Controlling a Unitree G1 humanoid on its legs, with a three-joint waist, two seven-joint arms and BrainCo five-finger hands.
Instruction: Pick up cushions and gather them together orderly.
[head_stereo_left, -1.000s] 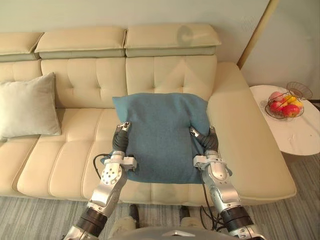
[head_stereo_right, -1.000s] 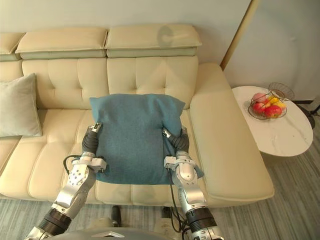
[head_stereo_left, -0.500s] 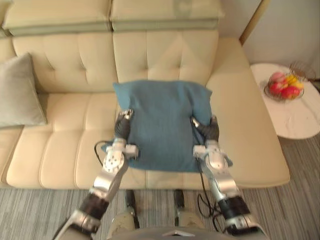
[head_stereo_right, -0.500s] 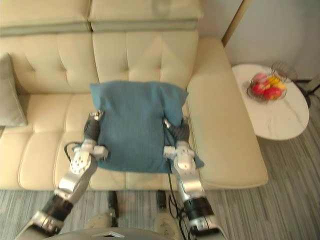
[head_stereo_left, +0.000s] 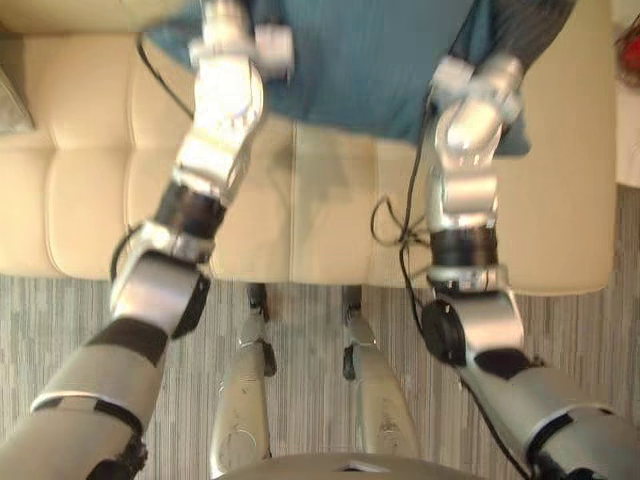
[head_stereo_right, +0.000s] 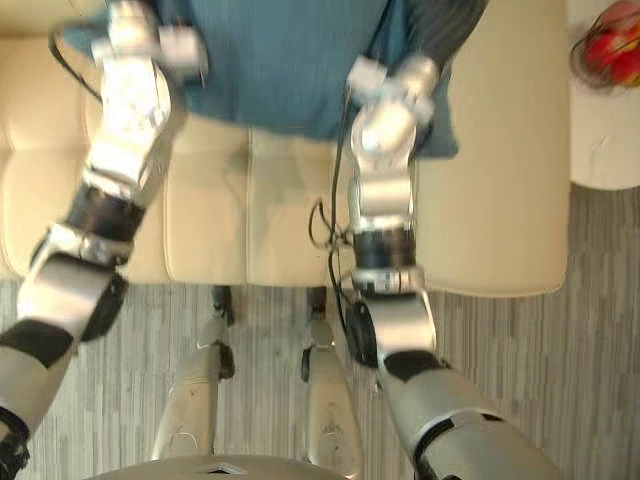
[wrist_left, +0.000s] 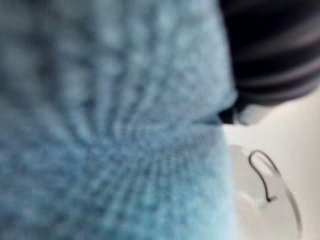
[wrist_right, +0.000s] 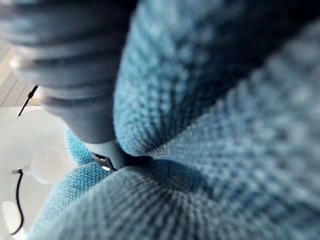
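Blue cushion (head_stereo_left: 370, 60): between left hand (wrist_left: 270, 50) and right hand (wrist_right: 65, 60), against both.
Grip: both hands hold the cloth.
Progress: how far along, I cannot tell; cushion lifted off the sofa.

Home living room, cream sofa (head_stereo_left: 330, 200) standing on grey plank floor (head_stereo_right: 560, 350), white side table (head_stereo_right: 605, 140) carrying red fruit (head_stereo_right: 610, 50) beside it.

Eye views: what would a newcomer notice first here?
The blue cushion at the top, above the cream sofa, with the left hand and right hand at its two sides. Some red fruit shows at the far right edge.
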